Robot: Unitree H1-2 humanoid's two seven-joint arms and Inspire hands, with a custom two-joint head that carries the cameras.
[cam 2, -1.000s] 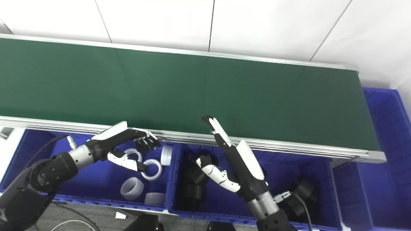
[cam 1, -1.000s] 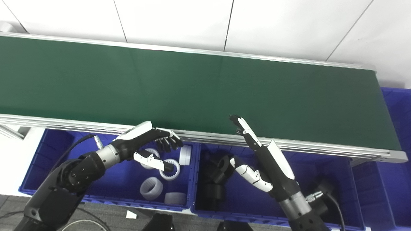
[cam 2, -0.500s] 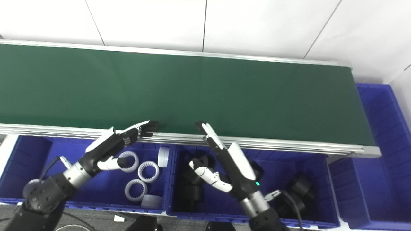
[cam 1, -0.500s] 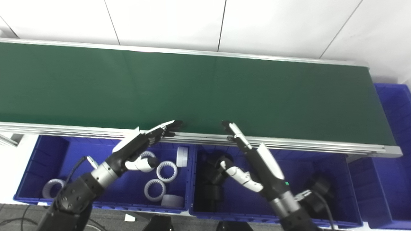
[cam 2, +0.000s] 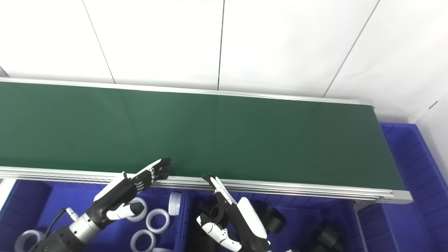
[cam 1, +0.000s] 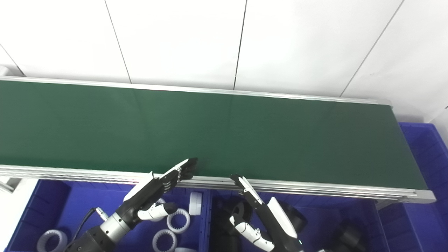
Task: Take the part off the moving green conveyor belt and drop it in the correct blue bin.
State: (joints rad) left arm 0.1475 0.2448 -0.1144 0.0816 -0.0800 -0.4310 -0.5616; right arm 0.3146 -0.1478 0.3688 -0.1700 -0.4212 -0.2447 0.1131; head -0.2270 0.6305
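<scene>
Hands, left (cam 1: 157,190) and right (cam 2: 233,213), both spread and empty beside green belt (cam 1: 224,136)

I note both forearms run off the bottom edge. The bins (cam 1: 45,196) are cut off below, the belt (cam 1: 70,126) at the left edge. The black parts (cam 2: 273,220) are too dark for me to make out.

White panelled wall (cam 1: 224,38) w/ dark seams behind.
</scene>
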